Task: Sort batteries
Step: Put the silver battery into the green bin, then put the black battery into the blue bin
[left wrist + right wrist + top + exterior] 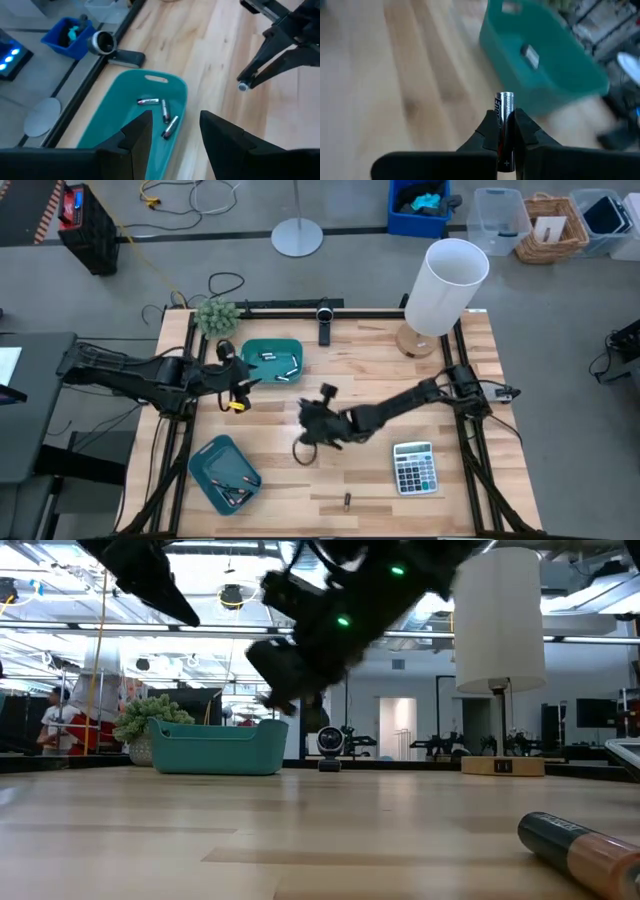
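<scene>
My right gripper [505, 125] hangs over the table's middle [307, 426], shut on a silvery battery [504, 107] and facing the far teal bin [545, 65]. That bin [272, 358] holds several batteries [164, 112]. My left gripper [175, 145] is open above the bin's near-left corner [238, 386]. A second teal bin [225, 472] near the left front edge holds a few batteries. One dark and copper battery [580, 845] lies on its side on the table near the front edge [347, 500]. My right gripper pinches the silvery battery between its two fingers [487, 131]. The battery lies along the fingers, and its capped end [505, 97] sticks out past their tips. It is lifted clear of the table; that end also shows in the left wrist view [243, 86].
A grey calculator [414, 468] lies at the right front. A white lamp [440, 290] stands at the far right corner, a small plant [215, 315] at the far left, and a webcam [324, 320] at the far edge. Bare wood lies between the bins and calculator.
</scene>
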{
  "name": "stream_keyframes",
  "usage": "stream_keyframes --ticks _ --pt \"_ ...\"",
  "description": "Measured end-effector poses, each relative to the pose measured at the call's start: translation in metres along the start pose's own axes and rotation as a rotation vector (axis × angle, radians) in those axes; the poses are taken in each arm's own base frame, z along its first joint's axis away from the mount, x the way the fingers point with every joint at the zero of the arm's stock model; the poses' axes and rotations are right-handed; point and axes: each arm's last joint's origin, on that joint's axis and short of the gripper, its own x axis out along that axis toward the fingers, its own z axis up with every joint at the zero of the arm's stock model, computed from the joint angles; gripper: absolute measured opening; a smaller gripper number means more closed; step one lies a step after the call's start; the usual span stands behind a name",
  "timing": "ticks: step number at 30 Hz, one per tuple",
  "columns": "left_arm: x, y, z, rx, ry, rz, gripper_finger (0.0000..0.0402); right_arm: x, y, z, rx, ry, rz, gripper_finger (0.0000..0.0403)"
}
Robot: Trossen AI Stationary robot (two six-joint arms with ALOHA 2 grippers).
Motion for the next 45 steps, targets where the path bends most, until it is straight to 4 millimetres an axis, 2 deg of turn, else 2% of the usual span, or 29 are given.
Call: stream_keyframes --ticks 8,11,15,21,25,28,31,36,41,45 --pt "-0.018 0.018 -0.021 -0.063 -0.127 0.028 0.016 0.035 -0.049 0.048 -0.013 -0.152 0.023 0.0021" --pt "-0.026 0.024 -0.025 -0.09 -0.175 0.028 0.016 0.05 -0.074 0.057 0.006 -0.169 0.012 0.0021" --pt "-0.032 0.027 -0.028 -0.095 -0.199 0.022 0.016 0.069 -0.106 0.063 0.072 -0.212 0.082 0.0037" --pt "-0.03 0.026 -0.03 -0.068 -0.178 0.024 0.016 0.084 -0.134 0.061 0.174 -0.228 0.117 0.0115" --pt "-0.027 0.024 -0.029 -0.047 -0.163 0.019 0.016 0.086 -0.14 0.064 0.207 -0.264 0.159 0.0179" --pt "-0.023 0.021 -0.029 -0.023 -0.145 -0.002 0.016 0.084 -0.141 0.068 0.204 -0.31 0.163 0.0209" --pt "-0.018 0.017 -0.027 -0.013 -0.133 -0.018 0.016 0.072 -0.145 0.075 0.2 -0.352 0.161 0.0216" --pt "-0.008 0.009 -0.022 0.008 -0.127 -0.055 0.016 0.024 -0.164 0.08 0.215 -0.528 0.111 0.0205" --pt "0.011 -0.006 -0.014 0.048 -0.123 -0.104 0.016 -0.028 -0.181 0.051 0.266 -0.634 0.107 0.0189" --pt "0.037 -0.027 -0.005 0.129 -0.145 -0.223 0.016 -0.065 -0.181 0.019 0.307 -0.622 0.127 0.0183"
